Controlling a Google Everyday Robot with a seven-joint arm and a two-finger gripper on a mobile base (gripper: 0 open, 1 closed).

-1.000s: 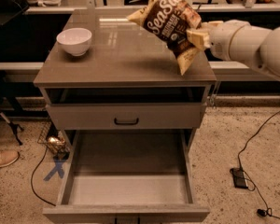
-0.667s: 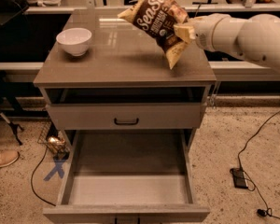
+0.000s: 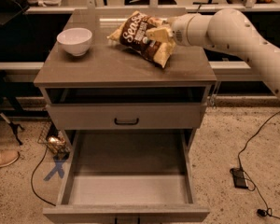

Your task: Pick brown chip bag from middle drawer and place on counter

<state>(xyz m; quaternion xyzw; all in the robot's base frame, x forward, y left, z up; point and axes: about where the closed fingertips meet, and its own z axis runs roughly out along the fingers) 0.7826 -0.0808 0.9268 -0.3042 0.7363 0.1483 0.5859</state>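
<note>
The brown chip bag (image 3: 139,35) has come down onto the counter (image 3: 107,65), right of the white bowl (image 3: 74,40). The gripper (image 3: 161,33), farther right, is already opening to release it.

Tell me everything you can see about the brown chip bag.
The brown chip bag is a crinkly dark brown, foil-like packet with cream-yellow edges and large white script lettering. It sits tilted over the back right part of the counter, its lower corner apparently resting on the surface, well apart from the white bowl. The gripper is at its upper right side, overlapping it.
</note>
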